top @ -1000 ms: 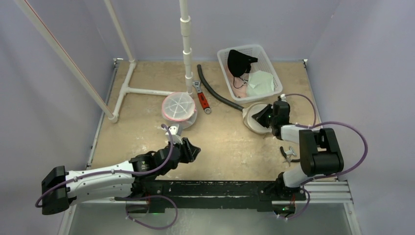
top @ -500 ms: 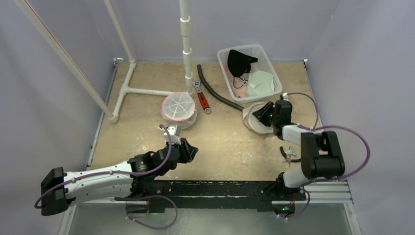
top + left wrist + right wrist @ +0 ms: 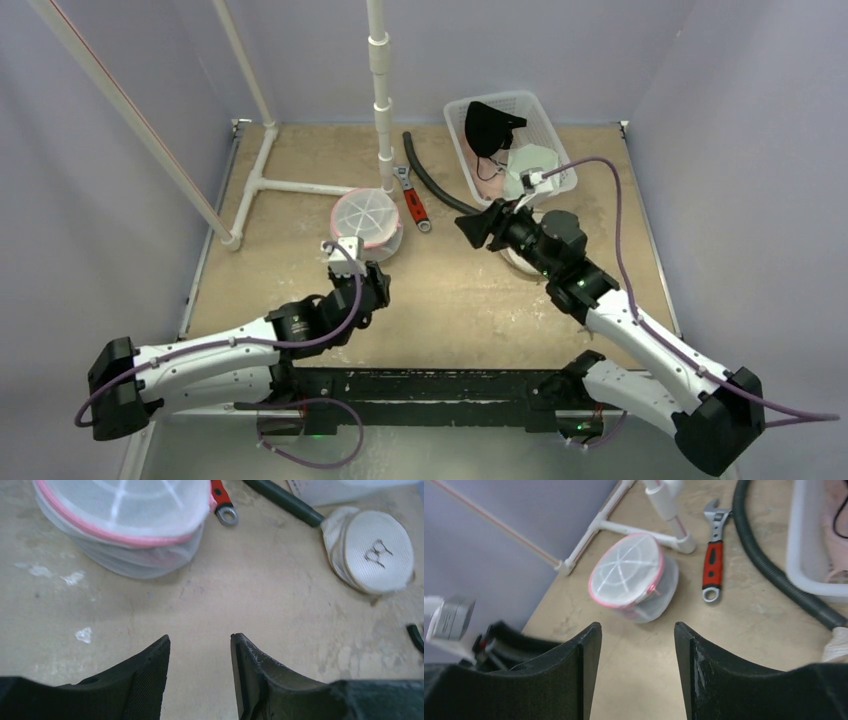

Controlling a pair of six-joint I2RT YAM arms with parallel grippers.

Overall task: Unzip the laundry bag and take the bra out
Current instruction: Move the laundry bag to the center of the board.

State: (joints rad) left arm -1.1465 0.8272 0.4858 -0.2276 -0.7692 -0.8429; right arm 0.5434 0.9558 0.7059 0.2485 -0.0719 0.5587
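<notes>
While our left fingers point(image 3: 159, 655) and right fingers point(image 3: 688, 645) stand apart, gripping nothing, the round laundry bag point(image 3: 365, 222) sits on the bench point(image 3: 450, 300) just ahead of the left ones. A wrench point(image 3: 412, 205) and hose point(image 3: 440, 192) lie beside it, the basket point(image 3: 510, 150) beyond.

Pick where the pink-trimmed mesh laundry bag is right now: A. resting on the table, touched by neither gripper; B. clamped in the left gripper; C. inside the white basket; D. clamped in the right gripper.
A: the laundry bag rests on the table, with the left gripper and right gripper both open and clear of it.
</notes>
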